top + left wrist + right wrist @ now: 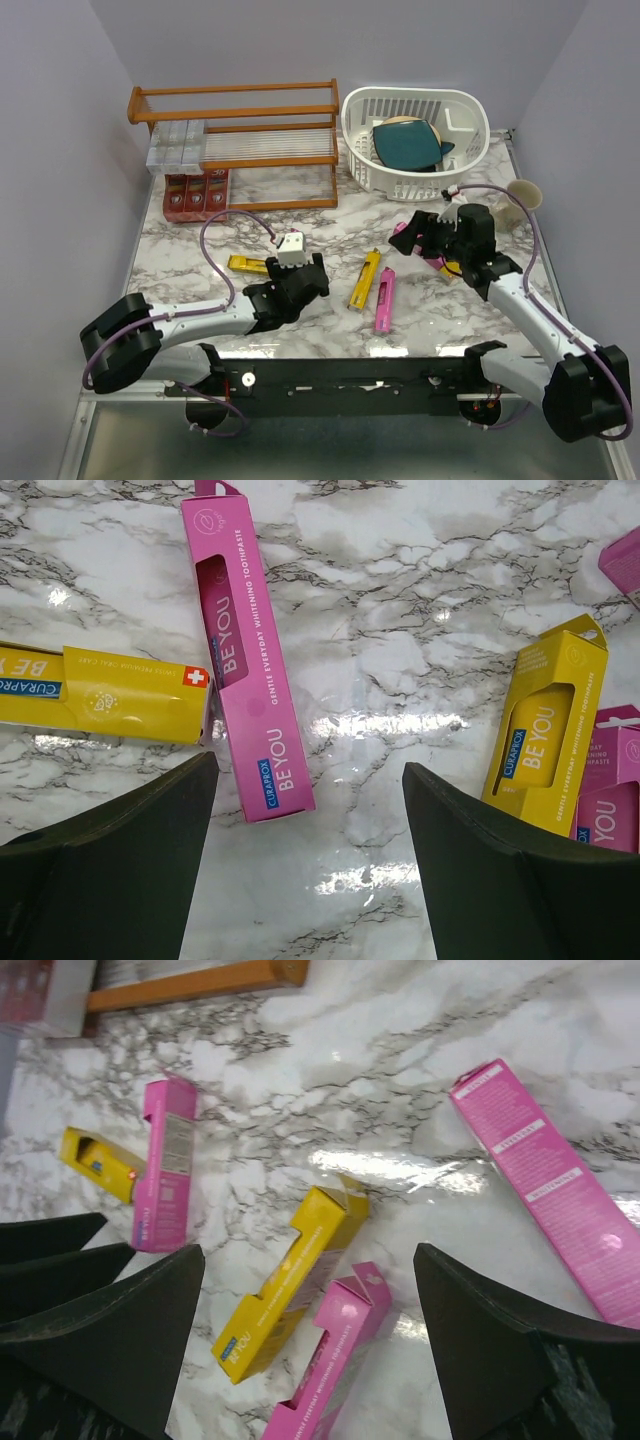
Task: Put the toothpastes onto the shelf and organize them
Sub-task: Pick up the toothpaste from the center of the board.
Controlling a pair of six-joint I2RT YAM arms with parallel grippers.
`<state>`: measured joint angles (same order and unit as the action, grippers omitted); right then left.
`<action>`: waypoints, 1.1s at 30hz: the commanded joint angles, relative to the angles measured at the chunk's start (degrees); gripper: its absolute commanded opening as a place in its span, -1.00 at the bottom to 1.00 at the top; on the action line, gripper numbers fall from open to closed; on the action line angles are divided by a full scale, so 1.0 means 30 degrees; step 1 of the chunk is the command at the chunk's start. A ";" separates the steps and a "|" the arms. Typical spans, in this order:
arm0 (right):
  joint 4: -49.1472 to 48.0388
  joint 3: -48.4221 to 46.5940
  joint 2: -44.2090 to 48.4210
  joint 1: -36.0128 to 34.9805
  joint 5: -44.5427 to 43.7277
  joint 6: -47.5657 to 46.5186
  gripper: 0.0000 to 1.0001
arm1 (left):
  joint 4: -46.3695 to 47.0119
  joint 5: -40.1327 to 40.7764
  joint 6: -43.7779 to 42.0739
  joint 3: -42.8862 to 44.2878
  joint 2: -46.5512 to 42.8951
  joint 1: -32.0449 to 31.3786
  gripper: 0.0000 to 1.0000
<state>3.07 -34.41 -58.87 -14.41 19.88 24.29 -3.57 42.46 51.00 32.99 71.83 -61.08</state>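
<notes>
Left wrist view: left gripper is hanging spread, a long pink cardboard toothpaste carton lying beside one finger. Right gripper is gaping above a yellow cardboard carton.

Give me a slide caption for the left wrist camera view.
Open left fingers above a pink toothpaste carton, yellow cartons either side, on the marble table.
</notes>
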 commanded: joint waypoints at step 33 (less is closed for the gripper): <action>0.8351 -0.5316 -0.9906 -0.7206 -1.0815 0.2918 0.40 | 0.1543 -0.1056 -0.2499 -0.1623 -0.2411 0.0233 0.73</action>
<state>25.52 -48.10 -85.76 -34.65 -7.07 31.27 -1.13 40.34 43.90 28.77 65.93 -60.71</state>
